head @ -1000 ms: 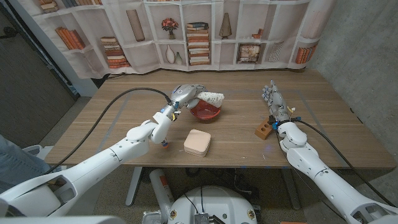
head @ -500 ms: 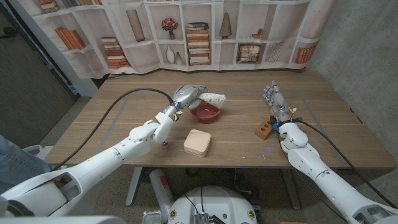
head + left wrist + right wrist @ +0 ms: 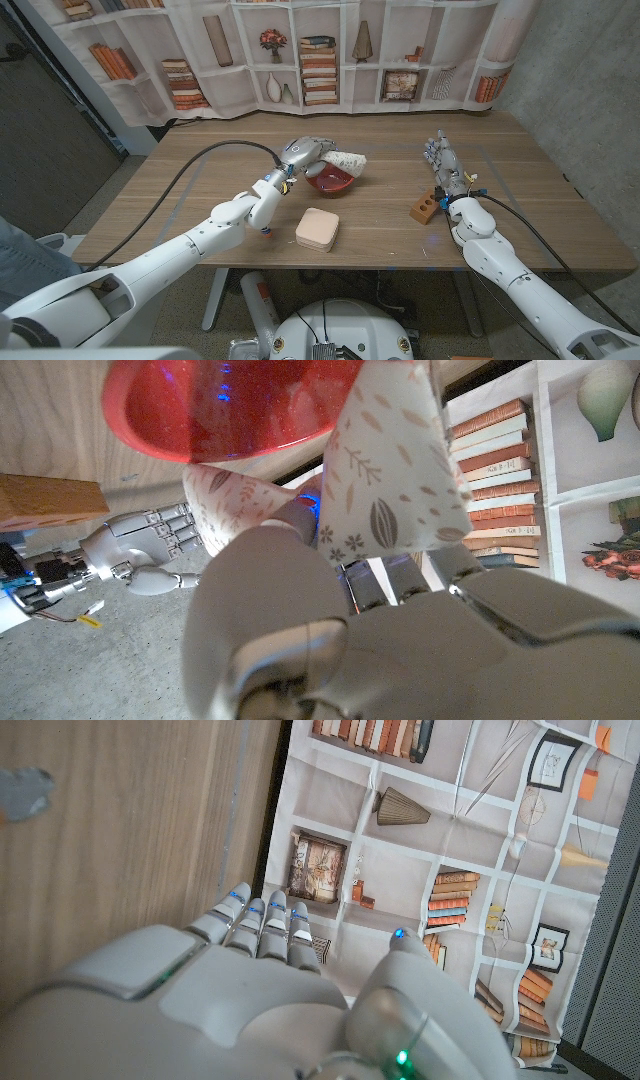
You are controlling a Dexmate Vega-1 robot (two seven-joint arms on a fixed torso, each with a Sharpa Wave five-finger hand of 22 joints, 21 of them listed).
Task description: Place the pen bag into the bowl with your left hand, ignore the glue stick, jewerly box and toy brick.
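On the counter (image 3: pixel 200 200): one red bowl (image 3: pixel 331 180), one leaf-patterned pen bag (image 3: pixel 340 159), one pale pink jewelry box (image 3: pixel 317 229), and one brown toy brick (image 3: pixel 424 210). Two robot hands are in view, a left hand (image 3: pixel 301 152) and a right hand (image 3: pixel 441 158).

Pen bag (image 3: pixel 340 159): soft cream fabric pouch printed with brown leaves, held in the left hand (image 3: pixel 301 152), lying tilted across the far rim of the bowl. Bowl (image 3: pixel 330 180): shallow, glossy red, upright on the wooden table, mid-table; the pouch overhangs its rim.
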